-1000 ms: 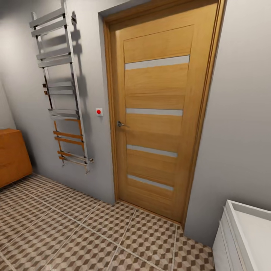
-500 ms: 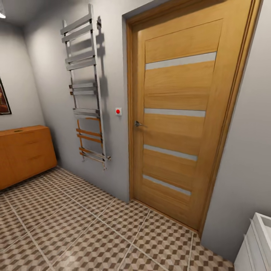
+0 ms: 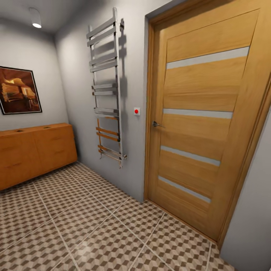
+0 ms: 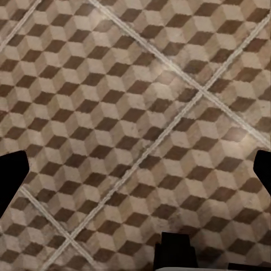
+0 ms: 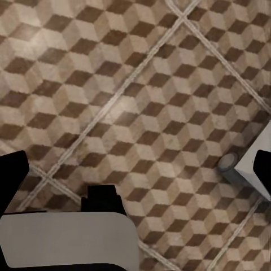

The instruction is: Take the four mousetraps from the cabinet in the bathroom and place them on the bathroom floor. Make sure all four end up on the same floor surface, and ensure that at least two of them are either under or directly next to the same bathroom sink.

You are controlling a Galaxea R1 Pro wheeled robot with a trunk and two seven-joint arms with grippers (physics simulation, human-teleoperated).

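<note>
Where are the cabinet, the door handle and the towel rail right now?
cabinet (image 3: 35, 154), head view, on its front panel.
door handle (image 3: 156, 124), head view, on the chrome lever.
towel rail (image 3: 106, 88), head view, on a middle chrome bar.

Floor (image 3: 86, 226): brown/beige/cream 3D-cube tile print, pale grout lines; same in both wrist views (image 4: 135, 113).
Cabinet (image 3: 34, 154) at 9 o'clock: orange-brown wood.
Door (image 3: 203, 124) at 3 o'clock: honey-tan wood grain w/ four pale grey horiz. strips.
Walls (image 3: 75, 75): flat grey.
Towel rail (image 3: 107, 86): chrome, lower bars reflecting orange.
Switch (image 3: 136, 111): white w/ red dot.
Picture (image 3: 19, 90): dark brown/amber, black frame.
</note>
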